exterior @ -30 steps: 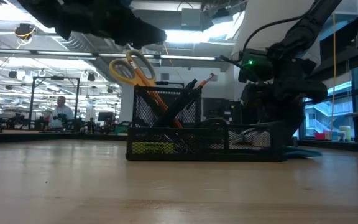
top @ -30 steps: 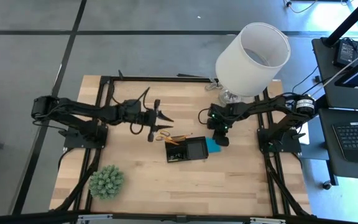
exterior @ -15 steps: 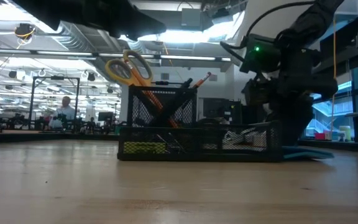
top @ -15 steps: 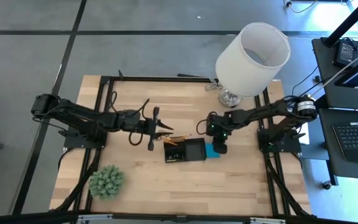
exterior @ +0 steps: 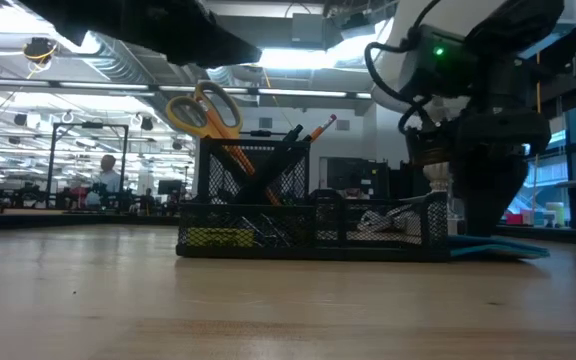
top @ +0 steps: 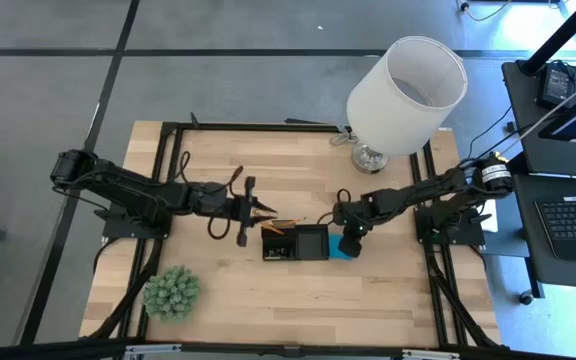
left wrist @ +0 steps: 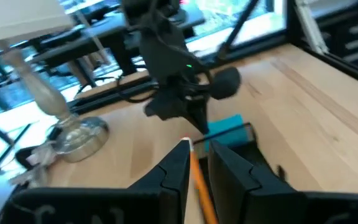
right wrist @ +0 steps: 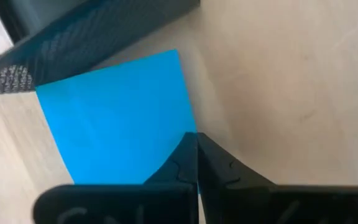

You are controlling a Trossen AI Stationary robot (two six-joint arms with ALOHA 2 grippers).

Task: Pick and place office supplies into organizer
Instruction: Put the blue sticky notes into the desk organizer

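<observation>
We see the white lamp (top: pixel 405 93) towering behind and the green plant ball (top: pixel 172 291) sitting well off. Our left gripper (left wrist: pixel 194 163) hovers nearly shut and empty over the organizer (top: pixel 296 241). The right gripper (right wrist: pixel 196 155), fingers together, tips on the blue pad (right wrist: pixel 117 118) beside it. No writing readable.

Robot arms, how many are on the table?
2. The left arm reaches in from the table's left side toward the organizer. The right arm reaches in from the right, its gripper over the blue pad.
</observation>
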